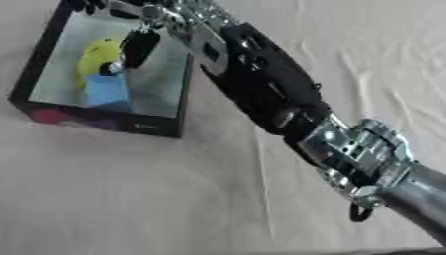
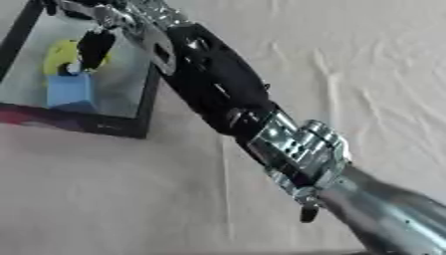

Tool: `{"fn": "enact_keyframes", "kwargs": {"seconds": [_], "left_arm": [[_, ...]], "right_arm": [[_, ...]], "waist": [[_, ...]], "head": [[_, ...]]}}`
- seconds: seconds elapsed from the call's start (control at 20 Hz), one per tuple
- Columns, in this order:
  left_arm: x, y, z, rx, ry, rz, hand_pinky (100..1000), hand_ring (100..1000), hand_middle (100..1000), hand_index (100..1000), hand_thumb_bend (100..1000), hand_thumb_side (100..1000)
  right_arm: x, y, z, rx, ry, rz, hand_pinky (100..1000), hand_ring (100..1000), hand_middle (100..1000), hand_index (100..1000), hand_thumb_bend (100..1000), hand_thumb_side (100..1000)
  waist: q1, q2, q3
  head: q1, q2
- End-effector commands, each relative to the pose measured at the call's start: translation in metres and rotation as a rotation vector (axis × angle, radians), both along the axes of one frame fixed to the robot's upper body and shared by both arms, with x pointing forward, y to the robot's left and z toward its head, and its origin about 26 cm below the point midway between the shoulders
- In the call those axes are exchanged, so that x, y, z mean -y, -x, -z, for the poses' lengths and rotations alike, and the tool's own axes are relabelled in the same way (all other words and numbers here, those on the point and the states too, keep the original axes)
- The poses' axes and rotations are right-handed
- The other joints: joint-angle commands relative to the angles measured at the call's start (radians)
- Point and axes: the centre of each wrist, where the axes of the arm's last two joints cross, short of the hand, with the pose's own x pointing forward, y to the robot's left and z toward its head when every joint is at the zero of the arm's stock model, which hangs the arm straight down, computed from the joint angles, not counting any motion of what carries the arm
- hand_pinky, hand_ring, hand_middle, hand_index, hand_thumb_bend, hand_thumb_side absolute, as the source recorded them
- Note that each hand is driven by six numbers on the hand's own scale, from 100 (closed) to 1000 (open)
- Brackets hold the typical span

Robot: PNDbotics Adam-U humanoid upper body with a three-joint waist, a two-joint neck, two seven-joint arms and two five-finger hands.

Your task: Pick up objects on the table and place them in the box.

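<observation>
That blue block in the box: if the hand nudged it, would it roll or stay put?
The blue block has flat faces and square edges, so it would probably slide or tip, not roll. It touches the yellow object, which might stop it. The right hand hangs over it inside the box.

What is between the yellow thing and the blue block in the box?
Nothing. In the left eye view the yellow thing and blue block touch inside the box.

The right arm stretches diagonally to upper left, its hand (image 1: 144,30) hanging fingers down.
</observation>
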Motion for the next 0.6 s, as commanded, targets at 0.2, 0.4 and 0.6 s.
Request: {"fn": "enact_keyframes", "kwargs": {"seconds": [0.2, 0.4, 0.6], "left_arm": [[-0.015, 0.006, -0.001, -0.009, -0.047, -0.048, 814, 645, 805, 815, 434, 668], [-0.018, 0.008, 0.001, -0.018, -0.053, -0.062, 813, 643, 805, 814, 434, 668], [-0.020, 0.009, 0.002, -0.022, -0.058, -0.069, 813, 642, 804, 814, 434, 668]], "right_arm": [[0.066, 0.015, -0.050, 0.127, -0.152, 0.066, 929, 837, 779, 890, 412, 265], [0.112, 0.028, -0.056, 0.153, -0.226, 0.138, 931, 823, 763, 878, 337, 270], [0.158, 0.044, -0.052, 0.155, -0.287, 0.230, 933, 809, 747, 870, 271, 277]], "waist": [[0.007, -0.050, -0.046], [0.009, -0.058, -0.078], [0.012, -0.058, -0.097]], "head": [[0.066, -0.001], [0.097, -0.001], [0.119, -0.001]]}}
